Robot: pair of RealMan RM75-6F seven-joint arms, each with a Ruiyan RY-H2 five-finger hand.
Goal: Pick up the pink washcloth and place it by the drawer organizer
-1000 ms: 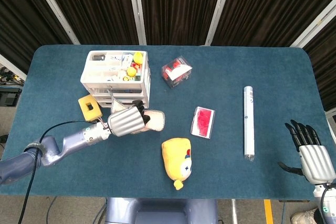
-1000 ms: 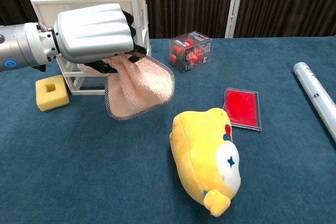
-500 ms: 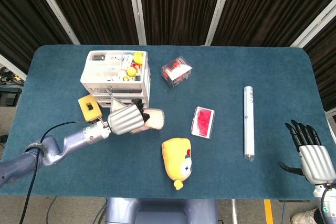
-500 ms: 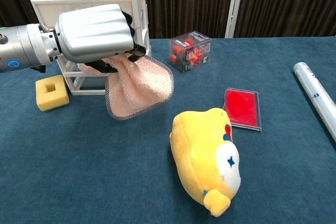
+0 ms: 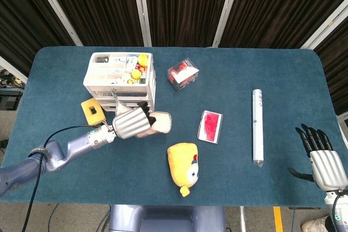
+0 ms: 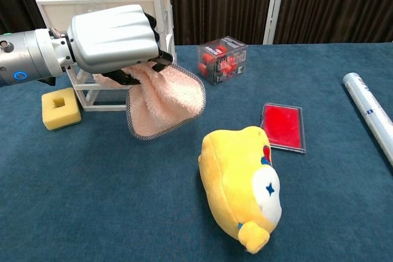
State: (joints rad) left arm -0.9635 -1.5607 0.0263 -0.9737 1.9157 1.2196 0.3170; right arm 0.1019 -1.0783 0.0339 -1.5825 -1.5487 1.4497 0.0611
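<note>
My left hand [image 5: 130, 123] [image 6: 113, 38] grips the pink washcloth [image 5: 161, 123] [image 6: 167, 101], which hangs from the fingers in a mesh-edged fold. Its lower edge seems to brush the table. Hand and cloth sit right in front of the white drawer organizer [image 5: 120, 79] [image 6: 104, 5], by its front right corner. My right hand [image 5: 322, 158] hovers above the table's near right corner, fingers apart, holding nothing; the chest view does not show it.
A yellow sponge [image 5: 92, 111] [image 6: 61, 108] lies left of my left hand. A yellow plush toy [image 5: 182, 168] [image 6: 241, 184], a red flat case [image 5: 210, 126] [image 6: 283, 126], a clear box of red items [image 5: 182, 74] [image 6: 223, 59] and a long tube [image 5: 258, 127] [image 6: 370, 114] lie to the right.
My left hand with the washcloth has crept slightly to the right and toward the organizer. The right hand has not moved.
</note>
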